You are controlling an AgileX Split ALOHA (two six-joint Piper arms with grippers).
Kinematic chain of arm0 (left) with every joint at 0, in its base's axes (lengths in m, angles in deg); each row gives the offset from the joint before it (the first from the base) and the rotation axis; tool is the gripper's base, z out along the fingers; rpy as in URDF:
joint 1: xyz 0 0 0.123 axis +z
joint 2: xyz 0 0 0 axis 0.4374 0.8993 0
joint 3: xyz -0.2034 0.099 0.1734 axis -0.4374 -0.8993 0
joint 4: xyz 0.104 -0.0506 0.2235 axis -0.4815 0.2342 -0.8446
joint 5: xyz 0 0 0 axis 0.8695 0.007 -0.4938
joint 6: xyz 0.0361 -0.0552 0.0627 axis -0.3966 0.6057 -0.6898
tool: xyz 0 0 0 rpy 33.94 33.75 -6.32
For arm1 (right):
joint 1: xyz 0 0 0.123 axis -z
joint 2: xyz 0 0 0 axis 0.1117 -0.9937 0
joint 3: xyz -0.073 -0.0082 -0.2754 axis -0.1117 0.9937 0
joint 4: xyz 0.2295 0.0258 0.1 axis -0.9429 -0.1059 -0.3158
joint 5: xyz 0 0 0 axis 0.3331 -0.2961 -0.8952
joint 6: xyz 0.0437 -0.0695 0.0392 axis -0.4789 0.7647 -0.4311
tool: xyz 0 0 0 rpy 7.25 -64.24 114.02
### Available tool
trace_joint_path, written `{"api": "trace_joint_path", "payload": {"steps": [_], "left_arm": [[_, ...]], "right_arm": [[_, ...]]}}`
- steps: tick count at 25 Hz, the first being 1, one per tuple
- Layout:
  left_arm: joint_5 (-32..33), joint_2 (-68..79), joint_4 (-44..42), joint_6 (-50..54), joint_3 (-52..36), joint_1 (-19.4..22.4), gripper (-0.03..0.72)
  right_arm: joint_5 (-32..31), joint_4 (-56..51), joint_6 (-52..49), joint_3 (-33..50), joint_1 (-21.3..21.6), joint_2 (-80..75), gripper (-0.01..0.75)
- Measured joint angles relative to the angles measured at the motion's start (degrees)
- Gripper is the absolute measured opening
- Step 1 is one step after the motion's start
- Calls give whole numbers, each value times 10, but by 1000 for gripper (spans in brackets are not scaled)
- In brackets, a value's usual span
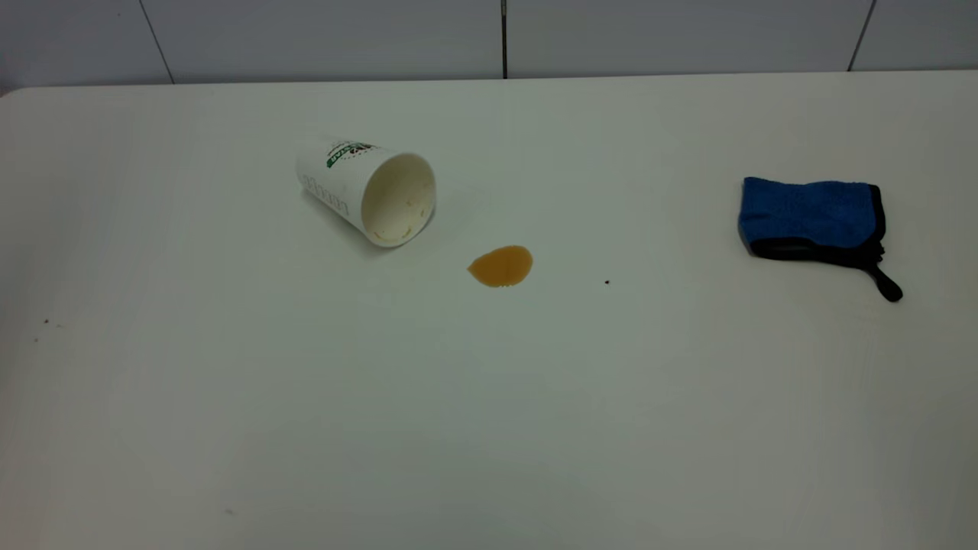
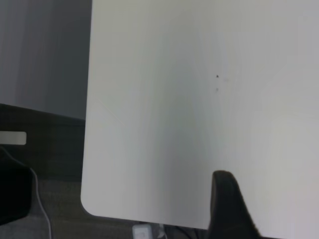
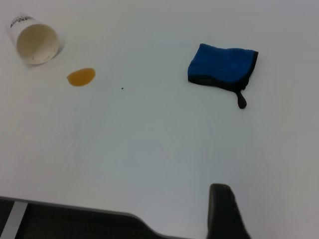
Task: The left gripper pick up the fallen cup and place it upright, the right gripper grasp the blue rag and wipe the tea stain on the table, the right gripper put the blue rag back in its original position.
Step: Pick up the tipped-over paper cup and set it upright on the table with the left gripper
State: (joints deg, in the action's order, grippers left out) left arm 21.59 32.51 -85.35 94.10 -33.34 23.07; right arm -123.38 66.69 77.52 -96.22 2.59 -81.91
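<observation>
White paper cup tipped over on a white table, tea spilled, blue rag folded apart from both.

Exterior view: the cup (image 1: 367,191) lies on its side at about 10 o'clock from the table (image 1: 489,420) centre, mouth open toward the amber tea stain (image 1: 500,266) just beside it; the blue rag (image 1: 814,218), black-edged, rests well apart at 3 o'clock; no arm shows. Left wrist view: one dark finger (image 2: 227,209) of the left gripper over a bare table corner; its opening cannot be told. Right wrist view: one dark finger (image 3: 224,211) of the right gripper near the table edge, opening likewise unclear, with cup (image 3: 34,42), stain (image 3: 81,76) and rag (image 3: 223,67) farther off.
</observation>
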Motion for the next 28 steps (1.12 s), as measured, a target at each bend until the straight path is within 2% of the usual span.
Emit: {"api": "trace_joint_path", "payload": {"steps": [2,5,11,14,17,28], "left_arm": [[-8,53,-28,12,19,-10,472],[-15,114,-92,35,42,-51,472],[5,220,-299,162,77,-178,472],[34,296,-360,194,103,-243,472],[49,389,-377,200,143,-290,472],[34,638,-460,268,293,-373,472]], "right_arm": [[0,0,0,0,0,0,490],[0,0,0,0,0,0,490],[0,0,0,0,0,0,490],[0,0,0,0,0,0,490],[0,0,0,0,0,0,490],[0,0,0,0,0,0,490]]}}
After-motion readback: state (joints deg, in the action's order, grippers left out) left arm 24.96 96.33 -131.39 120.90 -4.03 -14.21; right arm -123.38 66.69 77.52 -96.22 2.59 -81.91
